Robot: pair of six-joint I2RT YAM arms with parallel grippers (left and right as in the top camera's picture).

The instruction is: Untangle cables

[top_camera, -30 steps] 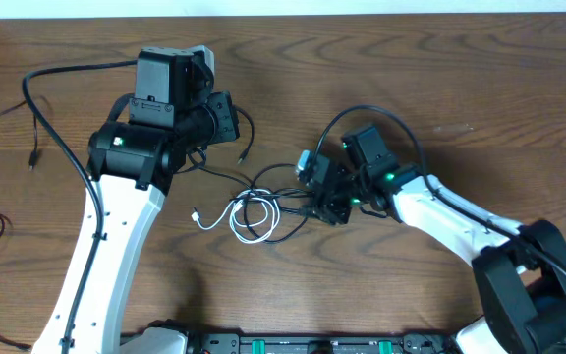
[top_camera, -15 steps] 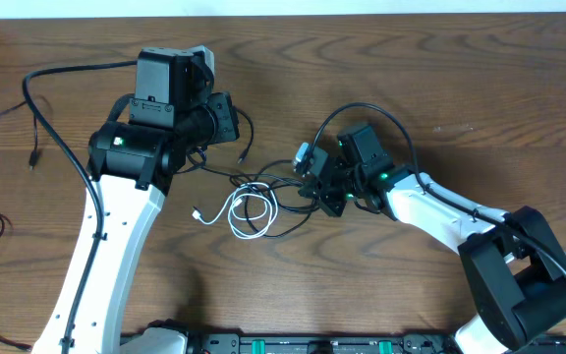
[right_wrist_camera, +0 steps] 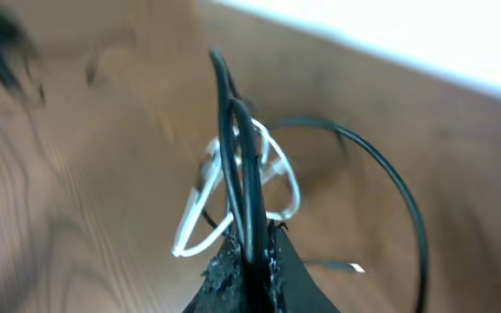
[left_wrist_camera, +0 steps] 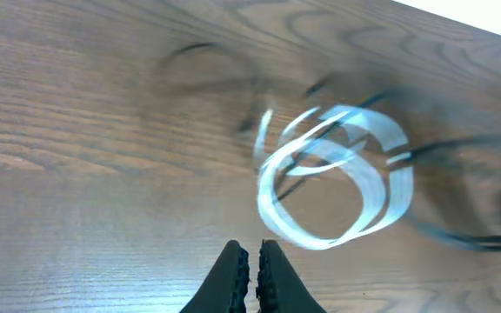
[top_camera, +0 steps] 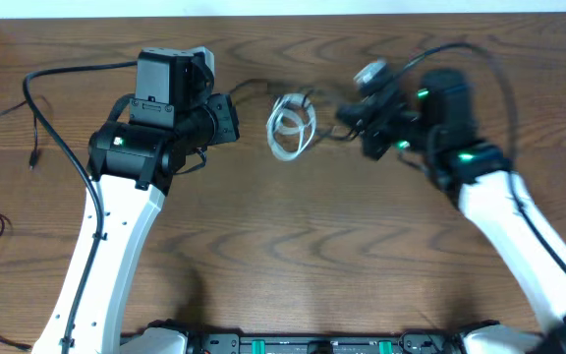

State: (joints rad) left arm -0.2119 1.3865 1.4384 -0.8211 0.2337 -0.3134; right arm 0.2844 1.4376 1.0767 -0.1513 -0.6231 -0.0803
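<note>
change: right gripper (right_wrist_camera: 249, 261) clamped on black cable (right_wrist_camera: 233, 130), swung up and away, dragging white cable coil (top_camera: 291, 126) from centre to far side | left gripper (left_wrist_camera: 251, 265) pinched shut, empty, left of coil | judgement: bundle moved whole, still tangled

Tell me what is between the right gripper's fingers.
The right gripper is shut on black cable strands; the white cable loops behind them. How many strands are pinched is hidden inside the grip.
</note>
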